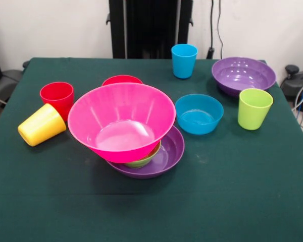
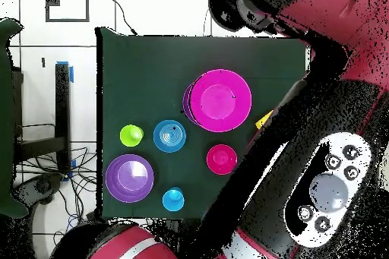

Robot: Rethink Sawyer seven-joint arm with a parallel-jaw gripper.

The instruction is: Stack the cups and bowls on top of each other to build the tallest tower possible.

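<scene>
A tower stands mid-table: the large pink bowl [image 1: 121, 123] [image 2: 220, 100] sits tilted on the small green bowl [image 1: 143, 161], which lies in a shallow purple bowl [image 1: 169, 151] [image 2: 188, 104]. The small red bowl [image 1: 122, 79] [image 2: 221, 159] is behind it. The red cup [image 1: 57, 97] stands upright at left, and the yellow cup [image 1: 41, 124] [image 2: 264, 119] lies on its side against it. The blue bowl [image 1: 199, 114] [image 2: 169, 136], blue cup [image 1: 184, 60] [image 2: 173, 199], second purple bowl [image 1: 243, 75] [image 2: 129, 178] and lime green cup [image 1: 254, 108] [image 2: 131, 134] stand apart at right. My gripper [image 2: 228, 9] shows only overhead, high beyond the table's edge.
The red and black arm [image 2: 327, 104] sweeps high along one side of the overhead view, hiding the red cup and most of the yellow cup there. The black pedestal [image 1: 150, 27] stands behind the green table [image 1: 232, 191]. Cables lie off the table's edges.
</scene>
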